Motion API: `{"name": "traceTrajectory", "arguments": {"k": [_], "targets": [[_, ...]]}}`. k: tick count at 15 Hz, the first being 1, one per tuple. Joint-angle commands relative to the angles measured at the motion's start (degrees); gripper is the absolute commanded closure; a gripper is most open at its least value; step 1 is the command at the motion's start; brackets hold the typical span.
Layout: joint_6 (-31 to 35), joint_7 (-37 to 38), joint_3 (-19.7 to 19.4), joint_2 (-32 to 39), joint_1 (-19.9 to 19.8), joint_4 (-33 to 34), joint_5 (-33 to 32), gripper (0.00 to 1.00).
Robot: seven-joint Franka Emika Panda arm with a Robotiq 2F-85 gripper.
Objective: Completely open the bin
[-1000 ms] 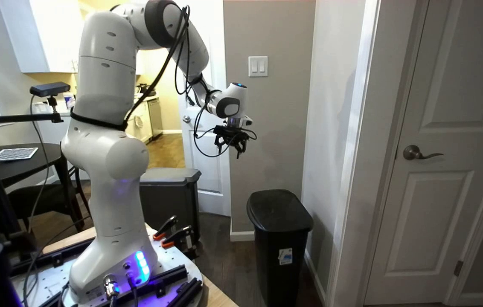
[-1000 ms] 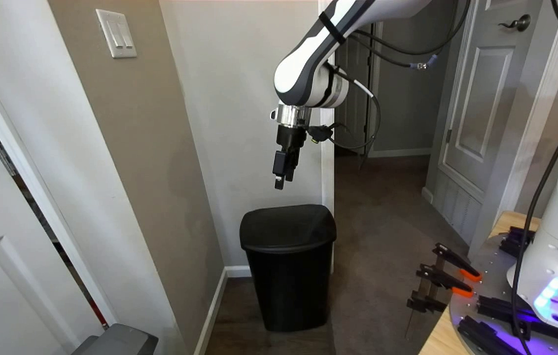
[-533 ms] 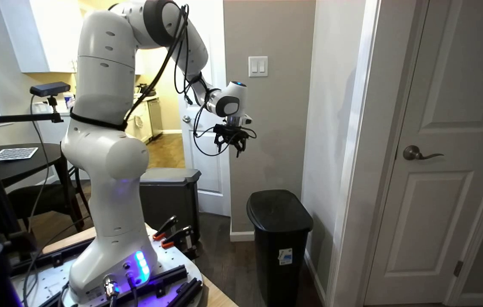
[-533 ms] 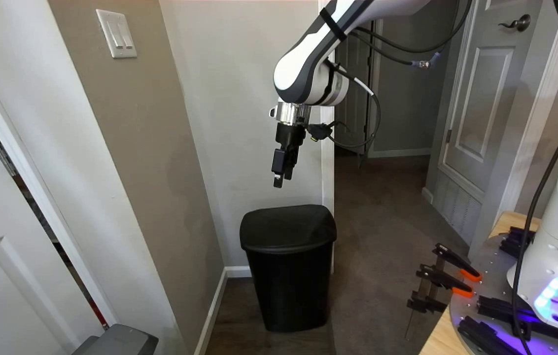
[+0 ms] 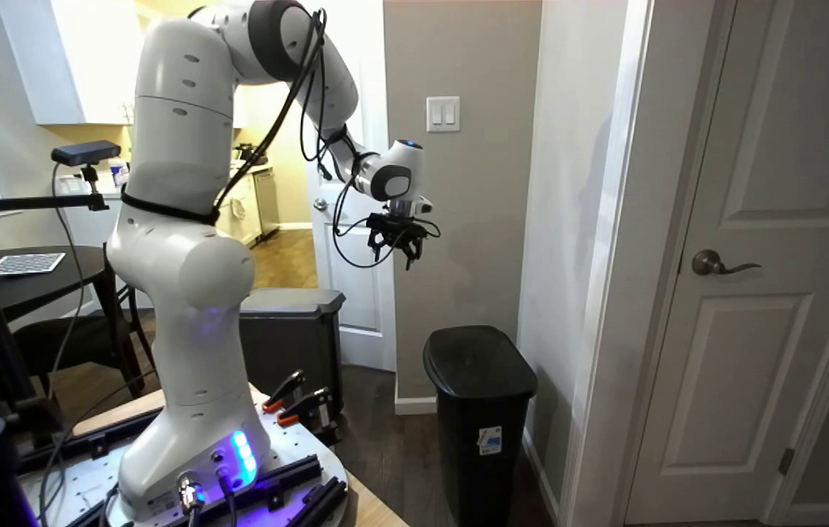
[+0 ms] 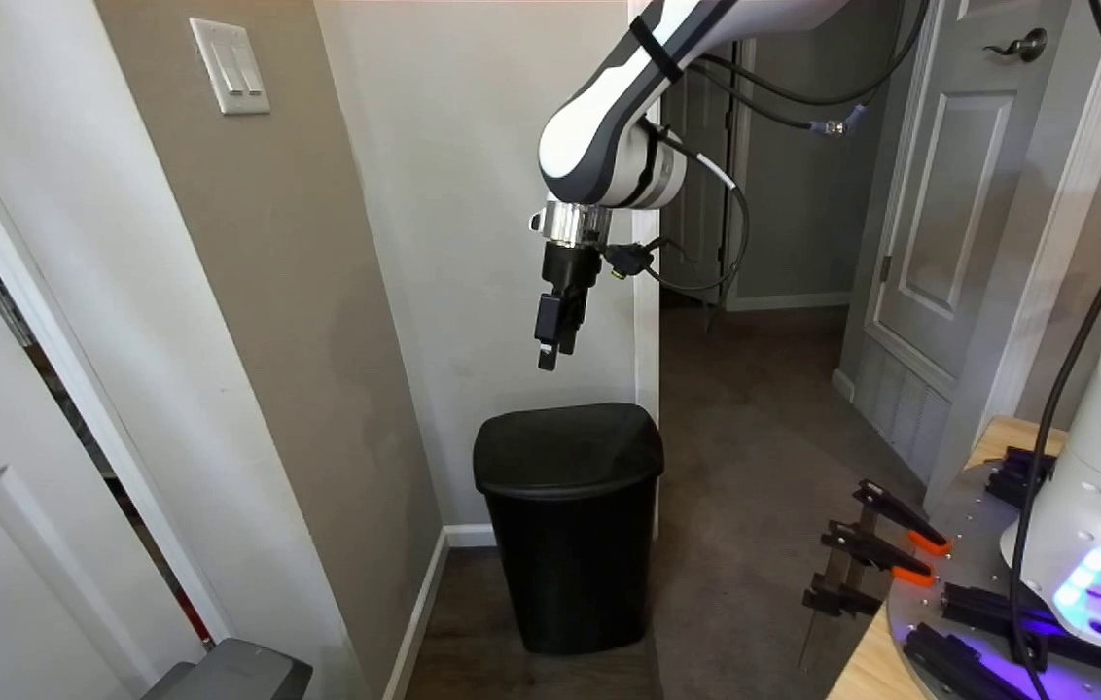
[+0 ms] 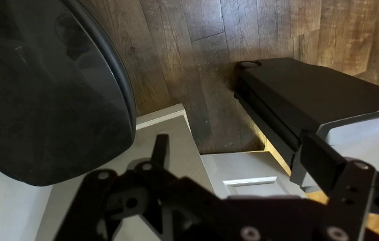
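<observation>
The bin, tall, slim and black, stands on the floor in both exterior views (image 5: 484,454) (image 6: 570,574). Its rounded black lid (image 5: 479,360) lies shut on top and shows no gap. In the wrist view the lid (image 7: 52,97) fills the upper left. My gripper (image 5: 392,261) points down and hangs above the bin, apart from it. In an exterior view the gripper (image 6: 557,356) shows over the lid with a gap between. In the wrist view its two fingers stand wide apart with nothing between them (image 7: 241,150). Nothing of the lid is hidden in the exterior views.
A dark container with a grey lid (image 5: 290,301) stands near the robot base and shows in the wrist view (image 7: 323,87). Walls meet in a corner behind the bin. A white door (image 5: 359,293) stands behind. Clamps (image 6: 871,544) stick out from the robot's table edge.
My gripper is very slightly higher than one second ago, with almost no motion in the last half second. The bin and its lid have not moved.
</observation>
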Motion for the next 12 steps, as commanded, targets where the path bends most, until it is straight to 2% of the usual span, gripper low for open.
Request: {"name": "traceTrajectory", "arguments": {"k": [1,7,12], "targets": [[-2.41,-0.75,1.54,5.87,-2.24,7.8,-5.46,0.0],[-5.66,-1.98,2.57,21.29,-1.92,26.15,-16.95,0.0],[-7.29,-1.73,1.9,30.28,0.25,35.37,-27.61,0.0]]}}
